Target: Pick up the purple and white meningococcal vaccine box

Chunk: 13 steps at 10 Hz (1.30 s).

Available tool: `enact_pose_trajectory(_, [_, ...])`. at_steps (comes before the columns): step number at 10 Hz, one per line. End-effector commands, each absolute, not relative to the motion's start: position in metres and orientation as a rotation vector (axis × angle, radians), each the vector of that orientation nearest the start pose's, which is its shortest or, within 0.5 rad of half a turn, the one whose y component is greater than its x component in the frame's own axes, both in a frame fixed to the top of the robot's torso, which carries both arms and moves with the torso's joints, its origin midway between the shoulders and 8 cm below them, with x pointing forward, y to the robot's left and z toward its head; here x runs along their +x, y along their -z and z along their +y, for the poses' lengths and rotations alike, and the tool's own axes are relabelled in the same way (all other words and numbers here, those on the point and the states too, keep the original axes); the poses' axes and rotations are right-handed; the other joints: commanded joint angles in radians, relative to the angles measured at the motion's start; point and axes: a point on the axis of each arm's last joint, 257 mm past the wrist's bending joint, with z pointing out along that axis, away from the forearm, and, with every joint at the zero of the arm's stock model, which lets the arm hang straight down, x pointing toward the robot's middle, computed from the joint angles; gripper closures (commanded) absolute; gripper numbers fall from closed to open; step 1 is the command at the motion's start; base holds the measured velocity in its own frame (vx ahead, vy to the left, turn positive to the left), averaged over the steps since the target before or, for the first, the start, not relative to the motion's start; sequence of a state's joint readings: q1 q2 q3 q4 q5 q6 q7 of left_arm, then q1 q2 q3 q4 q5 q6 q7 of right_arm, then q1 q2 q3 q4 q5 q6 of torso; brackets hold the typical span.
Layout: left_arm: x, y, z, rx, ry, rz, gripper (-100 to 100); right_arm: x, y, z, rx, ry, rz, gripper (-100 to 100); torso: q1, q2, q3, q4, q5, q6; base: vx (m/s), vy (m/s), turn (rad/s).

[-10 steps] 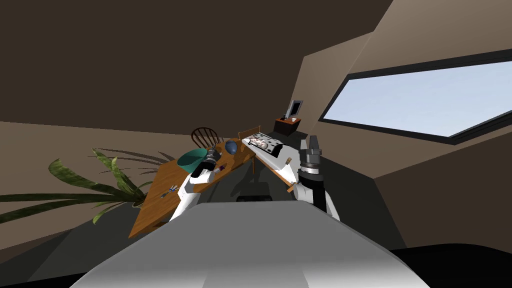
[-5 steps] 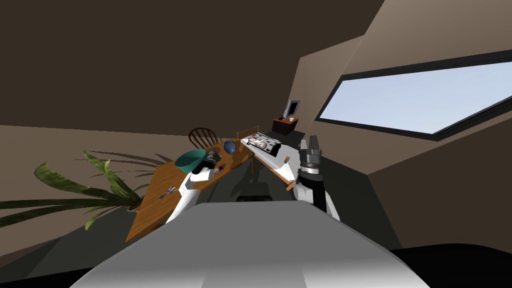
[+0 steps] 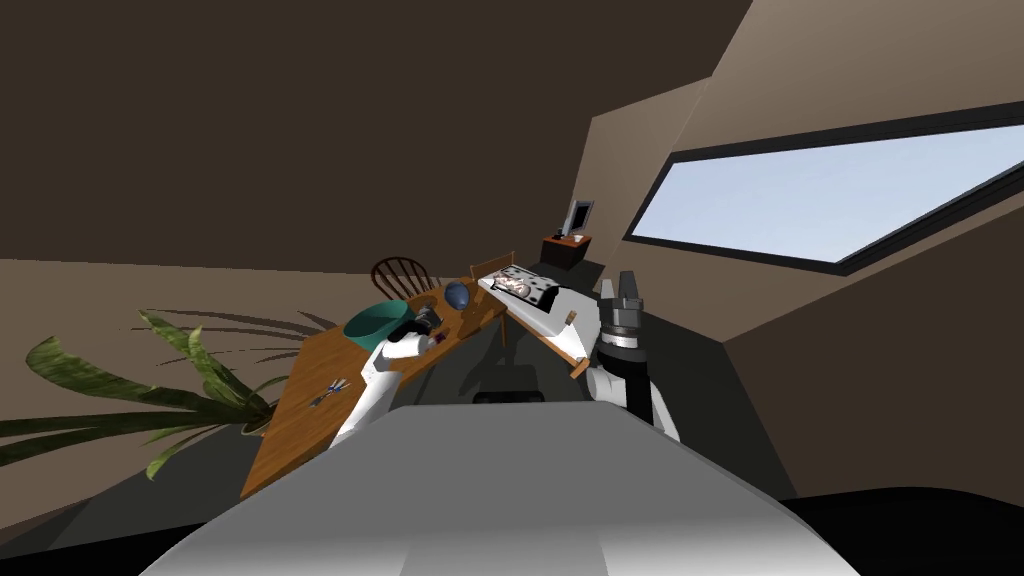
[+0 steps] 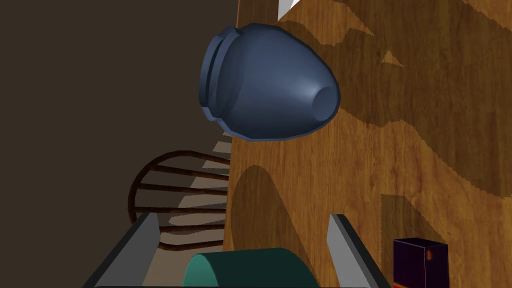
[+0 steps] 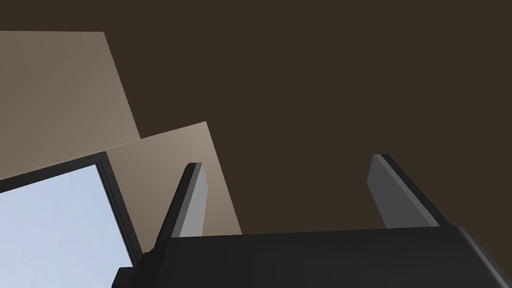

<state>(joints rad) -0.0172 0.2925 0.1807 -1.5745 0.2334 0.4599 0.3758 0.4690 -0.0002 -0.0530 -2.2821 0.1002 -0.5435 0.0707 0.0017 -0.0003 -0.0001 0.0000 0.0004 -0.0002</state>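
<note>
1 purple box (image 4: 419, 262), left gripper (image 4: 243, 216) spread

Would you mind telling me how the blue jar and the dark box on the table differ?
The blue jar is rounded and smooth; the dark box has flat faces and sharp edges. The jar is blue, the box deep purple. The jar lies ahead of the open left claw; the box sits off to its side. Both rest on the wooden table.
</note>
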Motion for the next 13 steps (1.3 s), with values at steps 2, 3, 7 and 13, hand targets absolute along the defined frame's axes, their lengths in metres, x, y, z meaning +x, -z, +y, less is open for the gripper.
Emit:
enact_pose_trajectory(2, [0.515, 0.321, 0.413, -1.96, 1.005, 1.08, -100, 0.337, -0.043, -0.278, 0.504, -1.147, 0.633, 0, 0.0, 0.0, 0.0, 0.0, 0.0, 0.0, 0.006, 0.023, -0.07])
enact_pose_trajectory(3, [0.512, 0.326, 0.413, -1.981, 0.987, 1.091, -100, 0.337, -0.043, -0.278, 0.504, -1.147, 0.633, 0, 0.0, -0.001, 0.0, 0.0, 0.0, 0.0, 0.009, 0.026, -0.04])
enact_pose_trajectory(7, [0.494, 0.369, 0.427, -2.148, 0.871, 1.092, -100, 0.337, -0.043, -0.278, 0.504, -1.147, 0.633, 0, 0.0, -0.001, -0.001, 0.0, 0.0, 0.0, 0.016, 0.028, -0.063])
enact_pose_trajectory(13, [0.454, 0.429, 0.442, -2.394, 0.678, 1.077, -100, 0.337, -0.043, -0.278, 0.504, -1.147, 0.633, 0, 0.002, -0.002, -0.001, 0.0, 0.0, 0.0, 0.026, 0.039, -0.066])
